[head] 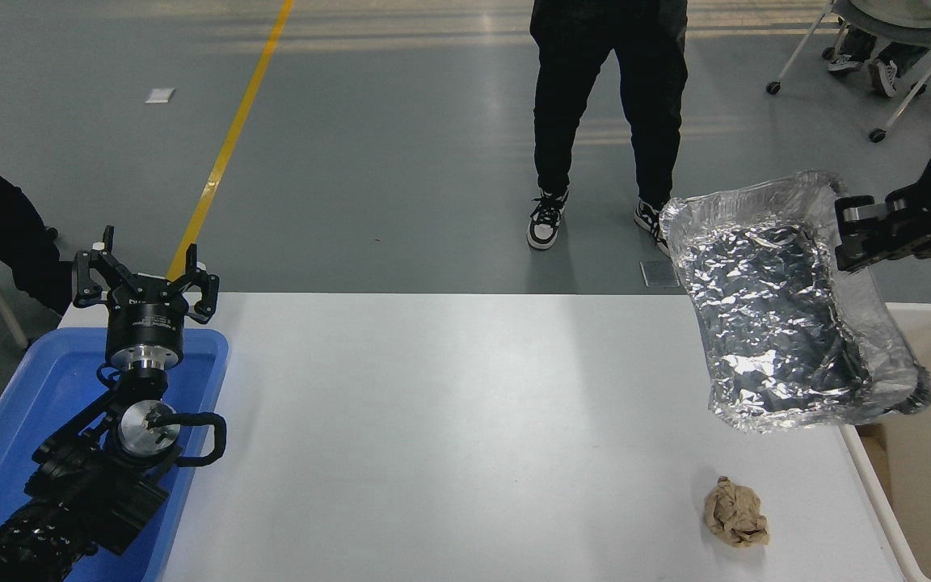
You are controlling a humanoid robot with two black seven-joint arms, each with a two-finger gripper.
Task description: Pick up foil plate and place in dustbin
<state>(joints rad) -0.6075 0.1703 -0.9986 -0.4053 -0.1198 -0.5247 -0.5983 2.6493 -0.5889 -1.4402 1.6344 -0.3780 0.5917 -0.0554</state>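
Observation:
The foil plate, a shiny crinkled silver tray, hangs tilted in the air over the table's right edge. My right gripper is shut on its far right rim and holds it up high. The dustbin, cream with a thick rim, stands beside the table at the right, partly under the plate. My left arm is parked at the lower left, its gripper open over the blue bin.
A crumpled brown paper ball lies on the white table near the front right. A blue bin sits at the left. A person's legs stand beyond the table's far edge. A wheeled chair is at the far right.

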